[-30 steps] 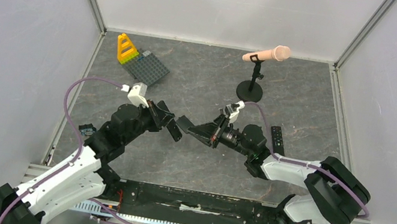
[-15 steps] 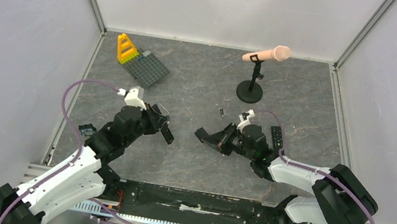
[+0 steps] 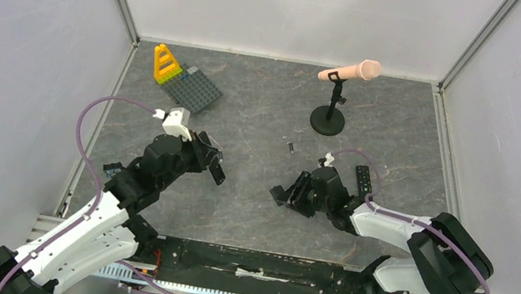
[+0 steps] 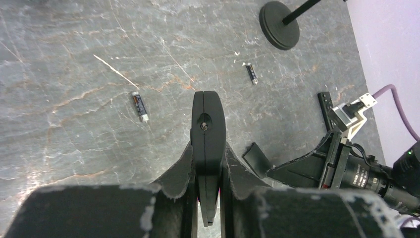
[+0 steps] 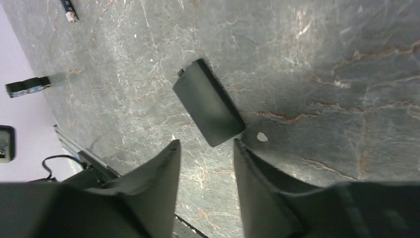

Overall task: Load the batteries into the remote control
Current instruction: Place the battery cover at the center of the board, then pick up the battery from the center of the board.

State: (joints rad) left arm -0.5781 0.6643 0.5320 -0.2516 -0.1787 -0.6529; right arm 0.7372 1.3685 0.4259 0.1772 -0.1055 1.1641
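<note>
My left gripper (image 4: 208,154) is shut on the remote control (image 4: 208,119), a slim black bar seen edge-on and pointing away from the wrist, held above the table (image 3: 215,168). Low over the table, my right gripper (image 5: 205,148) is open, its fingers apart with nothing between them. The small black cover (image 5: 208,101) lies flat on the table just beyond its fingertips (image 3: 276,196). Two batteries (image 4: 139,105) (image 4: 252,73) lie loose on the table, one of them near the middle (image 3: 290,147).
A black remote with buttons (image 3: 364,182) lies behind the right arm. A microphone stand (image 3: 328,118) is at the back. A grey brick plate (image 3: 199,89) with a yellow piece (image 3: 166,64) sits back left. A small dark object (image 3: 114,169) lies by the left edge.
The two grippers have drawn apart. My right gripper came down toward the near side with the cover, opened and left it on the table. My left gripper drew back slightly with the remote.
</note>
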